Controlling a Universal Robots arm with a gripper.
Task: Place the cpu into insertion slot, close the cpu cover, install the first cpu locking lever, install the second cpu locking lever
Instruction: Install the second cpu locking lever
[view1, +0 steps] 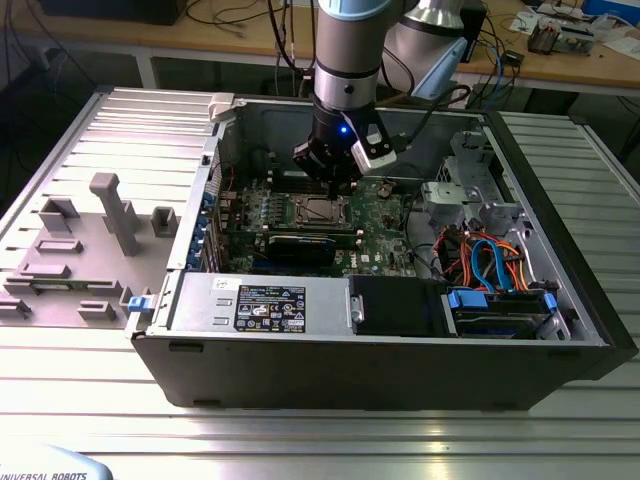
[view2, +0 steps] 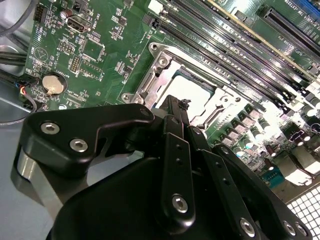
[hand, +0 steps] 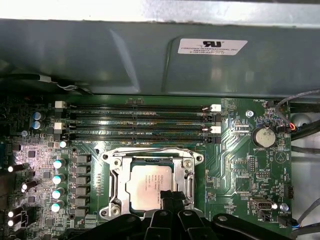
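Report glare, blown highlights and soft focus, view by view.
In the second wrist view, the gripper looms dark and soft, and glare whitens the cpu. In the first wrist view, capacitor tops blow out white while the cpu cover stays readable. In the exterior view, a blue light glows on the wrist.

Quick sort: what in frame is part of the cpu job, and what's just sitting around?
Job:
- cpu, seated in the socket
- cpu cover, closed down around the cpu
- claw, low over the socket's edge

Just there:
- memory slots
- coin battery
- power supply
- blue and orange cables
- grey fixture blocks outside the case
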